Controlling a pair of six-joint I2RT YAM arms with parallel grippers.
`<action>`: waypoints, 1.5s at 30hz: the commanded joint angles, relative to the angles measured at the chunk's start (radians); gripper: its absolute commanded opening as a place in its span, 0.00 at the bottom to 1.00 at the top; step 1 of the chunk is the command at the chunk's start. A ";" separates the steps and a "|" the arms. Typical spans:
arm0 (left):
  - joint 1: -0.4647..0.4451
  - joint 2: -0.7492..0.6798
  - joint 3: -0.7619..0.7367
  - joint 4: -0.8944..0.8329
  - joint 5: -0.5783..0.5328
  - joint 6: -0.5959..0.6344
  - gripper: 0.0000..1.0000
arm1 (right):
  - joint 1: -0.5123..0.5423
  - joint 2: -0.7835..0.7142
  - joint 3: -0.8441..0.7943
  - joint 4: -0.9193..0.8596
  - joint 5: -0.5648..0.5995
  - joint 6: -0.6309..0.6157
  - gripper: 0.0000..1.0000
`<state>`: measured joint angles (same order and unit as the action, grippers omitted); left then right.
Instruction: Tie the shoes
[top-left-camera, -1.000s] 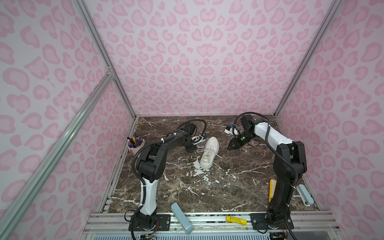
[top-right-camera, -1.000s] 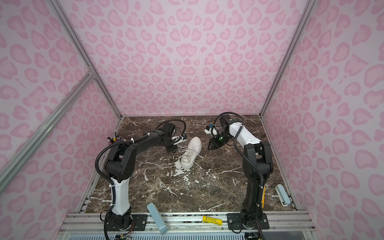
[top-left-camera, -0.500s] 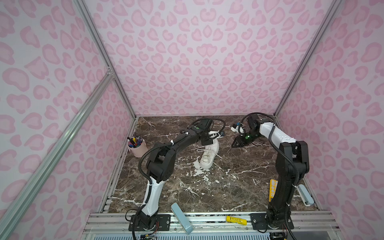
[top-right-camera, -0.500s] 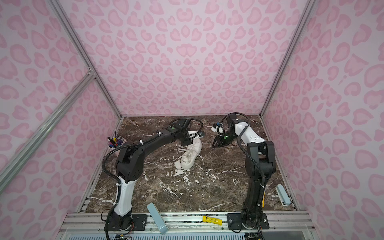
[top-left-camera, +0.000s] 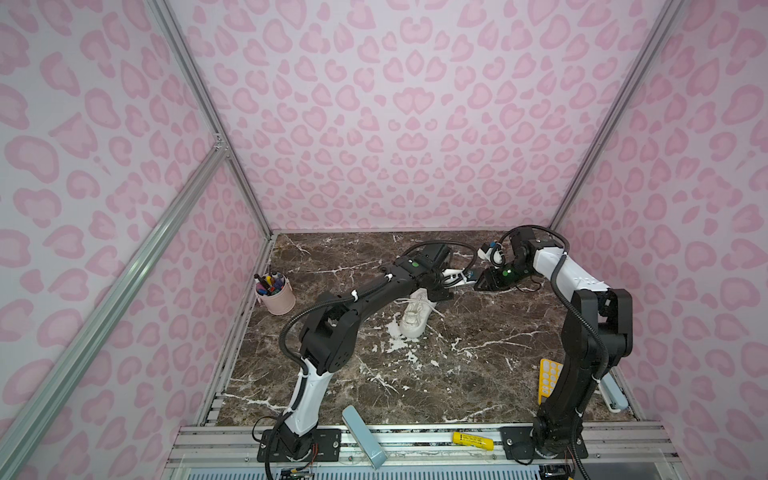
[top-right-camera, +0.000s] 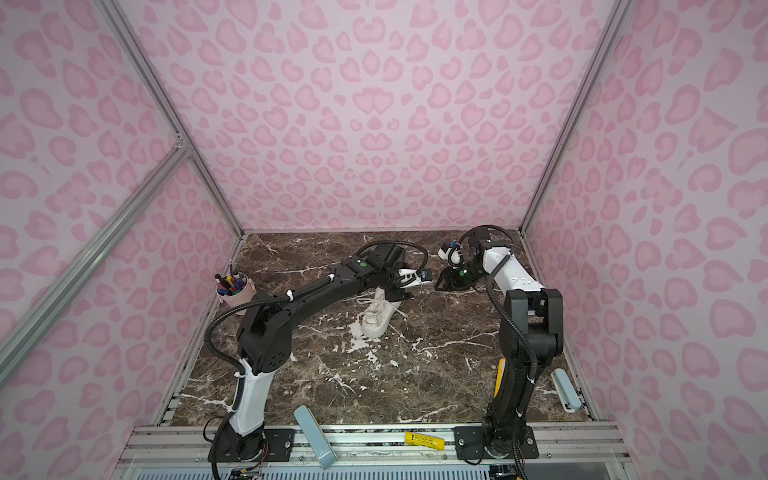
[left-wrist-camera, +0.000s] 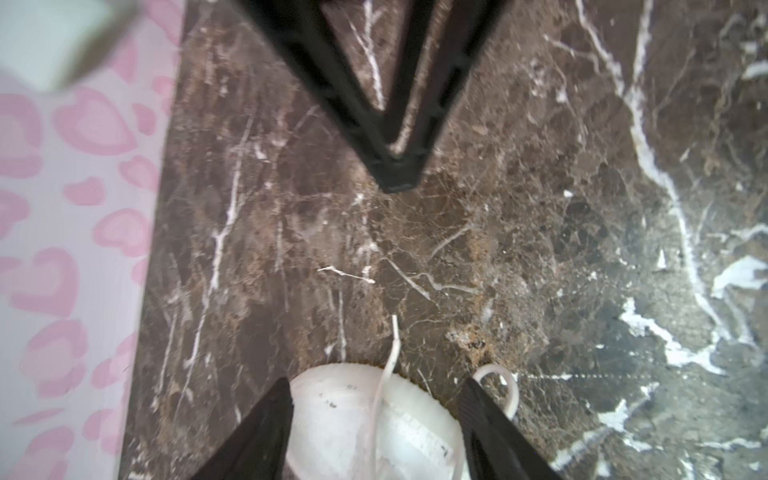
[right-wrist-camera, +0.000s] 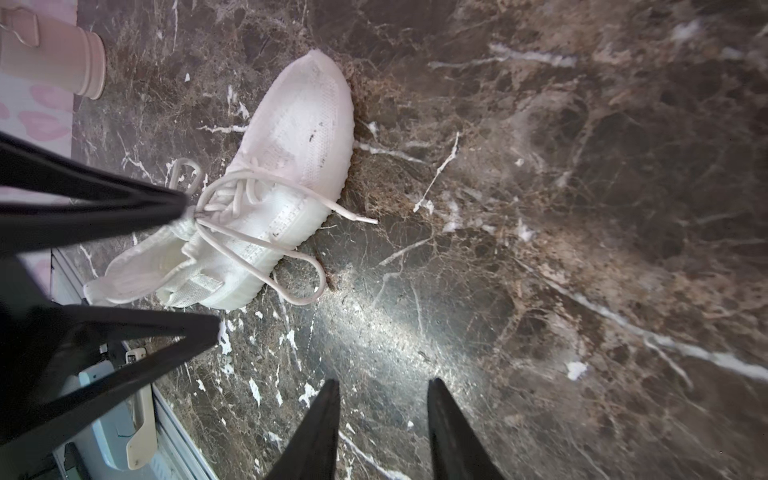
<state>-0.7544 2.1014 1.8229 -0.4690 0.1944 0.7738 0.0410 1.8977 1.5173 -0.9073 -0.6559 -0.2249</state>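
Observation:
The white shoe (top-left-camera: 415, 316) (top-right-camera: 378, 318) lies on the marble table (top-left-camera: 478, 365), toe toward the back. Its laces (right-wrist-camera: 307, 286) trail loose: one loop rests on the table and a free end (right-wrist-camera: 374, 220) points away from the sole. My left gripper (top-left-camera: 440, 292) (top-right-camera: 400, 293) (left-wrist-camera: 376, 382) is open over the shoe's toe half, its fingers either side of the white upper, with a lace strand (left-wrist-camera: 392, 336) running between them ungripped. In the right wrist view one left fingertip (right-wrist-camera: 183, 203) sits at the lace crossing. My right gripper (top-left-camera: 478, 284) (top-right-camera: 438, 284) (right-wrist-camera: 382, 382) is open and empty, just right of the shoe.
A pink cup of pens (top-left-camera: 276, 297) (top-right-camera: 239, 291) stands at the left wall. Along the front rail lie a grey-blue block (top-left-camera: 363, 436) and a yellow tool (top-left-camera: 471, 440). A yellow sheet (top-left-camera: 548, 378) and a grey-blue case (top-left-camera: 613, 395) lie by the right arm's base.
My left gripper swung from the shoe's left side rightward over its toe half and went from shut to open. The right gripper shifted slightly right.

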 joint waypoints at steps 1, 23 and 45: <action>0.034 -0.059 0.006 -0.023 0.055 -0.192 0.67 | 0.029 -0.008 -0.012 0.029 0.066 0.065 0.38; 0.239 -0.374 -0.618 0.035 0.054 -0.738 0.67 | 0.085 -0.099 -0.078 0.057 0.106 0.182 0.38; 0.136 -0.284 -0.579 0.000 0.023 -0.799 0.66 | 0.085 -0.104 -0.105 0.057 0.118 0.187 0.38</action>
<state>-0.6369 1.8412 1.2655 -0.4477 0.1631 -0.0025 0.1242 1.7977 1.4246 -0.8497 -0.5495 -0.0372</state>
